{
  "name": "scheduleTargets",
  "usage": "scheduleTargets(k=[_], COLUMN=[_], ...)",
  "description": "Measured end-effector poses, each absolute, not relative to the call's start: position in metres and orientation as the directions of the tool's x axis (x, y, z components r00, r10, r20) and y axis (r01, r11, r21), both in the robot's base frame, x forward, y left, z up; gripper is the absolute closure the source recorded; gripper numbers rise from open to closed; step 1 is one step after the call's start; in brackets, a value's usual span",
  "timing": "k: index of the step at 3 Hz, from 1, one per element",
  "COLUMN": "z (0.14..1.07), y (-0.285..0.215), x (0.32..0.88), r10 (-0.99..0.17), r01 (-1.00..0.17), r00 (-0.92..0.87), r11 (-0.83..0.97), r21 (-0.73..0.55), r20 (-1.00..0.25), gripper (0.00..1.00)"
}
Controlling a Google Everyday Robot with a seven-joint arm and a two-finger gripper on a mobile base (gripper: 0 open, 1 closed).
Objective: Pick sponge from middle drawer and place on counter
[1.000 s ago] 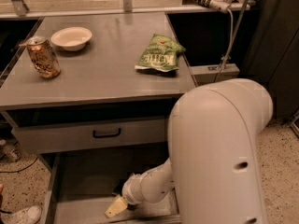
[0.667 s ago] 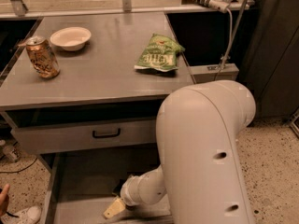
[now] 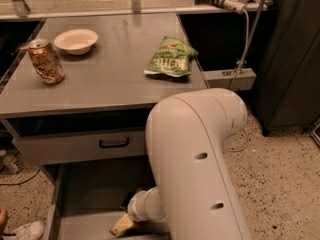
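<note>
A broad, flat, grey metal desk [image 3: 110,79] is seen from above and in front. A dented tan drink can [image 3: 46,60] stands near its left edge, and a shallow white bowl [image 3: 76,40] sits just behind and to the right of it. A crinkled green chip bag [image 3: 171,58] lies at the right edge. A wide bare band of desk is left between the can and the bag, and the strip along the front edge is also uncovered. Below the front edge, a grey drawer front with a black handle [image 3: 75,146] is shut flush with the cabinet. Under it, the wide grey metal middle drawer [image 3: 95,184] is pulled out, and its plain floor and low left wall are exposed. The right half of the drawer is covered by the bulky white robot arm [image 3: 195,159], which is bent down into it from the right. The gripper [image 3: 122,225], a tan wedge at the end of the white wrist, is held low over the drawer floor towards the front, with open floor to its left. Whether the gripper is apart or together cannot be told. The sponge cannot be made out; the floor beneath the arm and wrist is hidden. Speckled flooring [image 3: 280,184] lies open to the right of the cabinet, bounded by a dark cabinet [image 3: 295,59].
</note>
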State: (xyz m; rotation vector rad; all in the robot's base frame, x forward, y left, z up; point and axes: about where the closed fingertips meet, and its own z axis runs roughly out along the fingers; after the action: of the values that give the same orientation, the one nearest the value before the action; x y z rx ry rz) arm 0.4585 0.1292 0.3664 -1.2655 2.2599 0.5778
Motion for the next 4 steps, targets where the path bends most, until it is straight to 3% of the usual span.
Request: scheduleTargets(k=[1, 4], z=[0.3645, 0.3645], y=[0.1289, 0.1289], x=[0.4588, 0.4588], r10=[-0.666, -0.666], r01=[-0.868, -0.868], r00=[-0.453, -0.453], r11=[0.481, 0.481], r21=[0.123, 0.123], r20=[-0.592, -0.592], gripper=[0.16, 0.86])
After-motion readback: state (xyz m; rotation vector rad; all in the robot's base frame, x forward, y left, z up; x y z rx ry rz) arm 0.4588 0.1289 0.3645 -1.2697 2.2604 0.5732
